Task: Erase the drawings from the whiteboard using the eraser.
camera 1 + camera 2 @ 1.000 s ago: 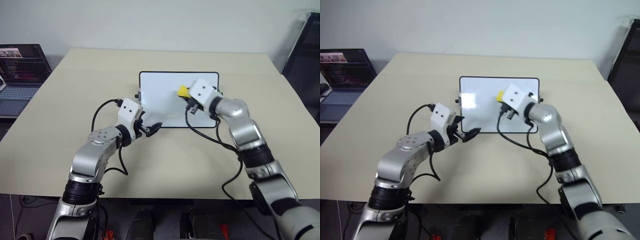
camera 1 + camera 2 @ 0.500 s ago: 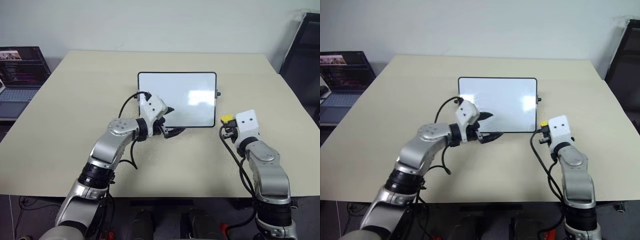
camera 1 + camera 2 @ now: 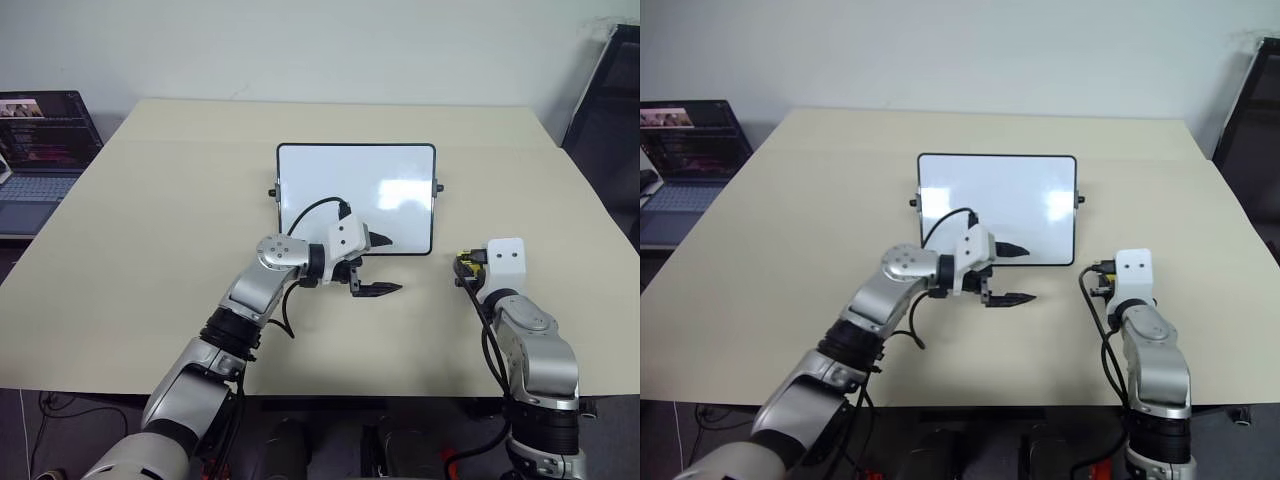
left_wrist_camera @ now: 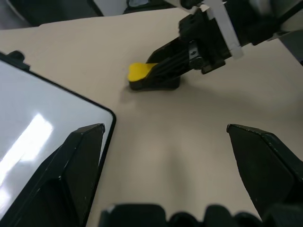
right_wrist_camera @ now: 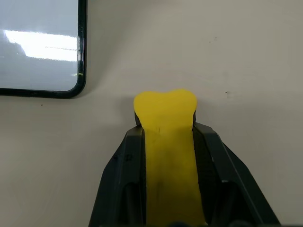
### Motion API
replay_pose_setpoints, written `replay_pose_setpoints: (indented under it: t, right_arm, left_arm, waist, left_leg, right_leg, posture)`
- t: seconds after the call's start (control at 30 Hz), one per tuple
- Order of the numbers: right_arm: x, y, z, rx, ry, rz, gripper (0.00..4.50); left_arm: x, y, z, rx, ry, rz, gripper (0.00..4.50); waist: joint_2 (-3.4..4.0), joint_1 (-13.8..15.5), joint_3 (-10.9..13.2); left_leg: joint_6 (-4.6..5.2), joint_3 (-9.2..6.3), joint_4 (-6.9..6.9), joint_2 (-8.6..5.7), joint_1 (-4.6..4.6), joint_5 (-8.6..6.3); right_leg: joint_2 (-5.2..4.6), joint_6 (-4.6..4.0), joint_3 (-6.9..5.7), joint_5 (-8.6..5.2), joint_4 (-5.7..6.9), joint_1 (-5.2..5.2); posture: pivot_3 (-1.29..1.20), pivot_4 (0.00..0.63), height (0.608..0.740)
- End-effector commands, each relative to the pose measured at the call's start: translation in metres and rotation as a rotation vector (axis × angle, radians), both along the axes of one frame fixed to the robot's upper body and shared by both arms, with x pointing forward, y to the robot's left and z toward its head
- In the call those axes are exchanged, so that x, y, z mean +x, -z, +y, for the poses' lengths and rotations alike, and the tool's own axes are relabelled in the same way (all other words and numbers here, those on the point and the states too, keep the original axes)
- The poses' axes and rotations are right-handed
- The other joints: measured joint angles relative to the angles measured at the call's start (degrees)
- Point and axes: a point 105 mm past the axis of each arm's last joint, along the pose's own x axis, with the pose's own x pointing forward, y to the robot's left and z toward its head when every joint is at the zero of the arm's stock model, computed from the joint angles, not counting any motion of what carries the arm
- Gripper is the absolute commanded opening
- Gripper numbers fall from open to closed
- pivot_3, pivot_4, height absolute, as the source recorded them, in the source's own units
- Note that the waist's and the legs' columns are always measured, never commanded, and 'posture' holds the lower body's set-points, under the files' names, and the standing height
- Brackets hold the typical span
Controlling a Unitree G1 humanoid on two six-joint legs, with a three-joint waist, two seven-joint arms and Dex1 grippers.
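Tabletop [image 3: 150, 230], eraser [image 5: 166, 142] between tool [image 5: 165, 156] fingers

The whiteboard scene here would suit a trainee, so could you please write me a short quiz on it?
1. True or false: the right gripper is shut on the eraser.
2. Where is the eraser? A) on the whiteboard B) on the table, off the board's near right corner C) beside the laptop
3. How do the fingers of the left gripper stand?

Key:
1. True.
2. B.
3. Open, spread apart at the board's near edge, holding nothing.
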Motion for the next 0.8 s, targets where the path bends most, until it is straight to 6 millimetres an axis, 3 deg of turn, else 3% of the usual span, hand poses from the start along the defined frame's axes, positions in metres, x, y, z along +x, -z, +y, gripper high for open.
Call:
replay_pose_setpoints:
  t: [0.03, 0.17, 0.5, 0.6, 0.7, 0.8]
  right_arm:
    - [0.005, -0.012, -0.005, 0.024, 0.016, -0.053, 1.0]
    - [0.009, -0.013, -0.008, 0.042, 0.021, -0.055, 1.0]
    - [0.013, -0.017, -0.014, 0.068, 0.026, -0.075, 4.46]
    - [0.012, -0.034, -0.01, 0.085, 0.026, -0.161, 4.49]
    - [0.003, -0.051, -0.005, 0.027, 0.003, -0.242, 4.49]
    - [-0.015, -0.044, 0.016, -0.021, -0.139, -0.228, 4.49]
  left_arm:
    - [-0.004, -0.01, -0.009, -0.001, 0.064, -0.069, 4.5]
    - [-0.005, -0.009, -0.013, -0.001, 0.084, -0.077, 4.5]
    - [-0.005, -0.006, -0.01, -0.006, 0.075, -0.073, 4.5]
    - [-0.003, -0.004, 0.002, -0.003, 0.035, -0.069, 4.5]
    - [0.004, -0.01, 0.028, -0.034, -0.071, -0.046, 4.5]
    - [0.009, -0.021, 0.057, -0.153, -0.246, 0.021, 4.5]
  waist:
    - [0.0, 0.0, 0.0]
    - [0.0, 0.0, 0.0]
    - [0.0, 0.0, 0.0]
    - [0.01, -0.2, 0.0]
    - [0.04, -0.6, 0.0]
    - [0.03, -0.7, 0.0]
  left_leg:
    - [0.0, 0.01, 0.0, 0.0, 0.0, 0.0]
    - [0.0, 0.01, -0.01, 0.0, 0.0, 0.0]
    - [0.0, 0.01, 0.0, 0.01, 0.0, 0.0]
    - [0.0, 0.0, -0.01, 0.01, 0.0, 0.0]
    - [0.0, -0.01, -0.02, 0.04, 0.0, 0.0]
    - [0.0, -0.12, -0.04, 0.07, -0.03, 0.0]
  right_leg:
    - [0.0, 0.0, -0.01, 0.0, 0.0, 0.0]
    - [0.02, 0.0, 0.0, 0.0, 0.0, 0.0]
    - [0.02, 0.0, 0.0, 0.0, 0.01, 0.0]
    - [0.03, 0.0, 0.01, 0.0, 0.01, 0.0]
    - [0.03, 0.0, 0.02, 0.0, 0.02, -0.02]
    - [0.03, 0.01, 0.02, -0.02, -0.01, -0.01]
  posture:
    - [0.0, 0.15, 0.74]
    - [0.0, 0.15, 0.74]
    - [0.0, 0.15, 0.74]
    - [0.0, 0.15, 0.74]
    - [0.0, 0.15, 0.74]
    - [0.0, 0.15, 0.74]
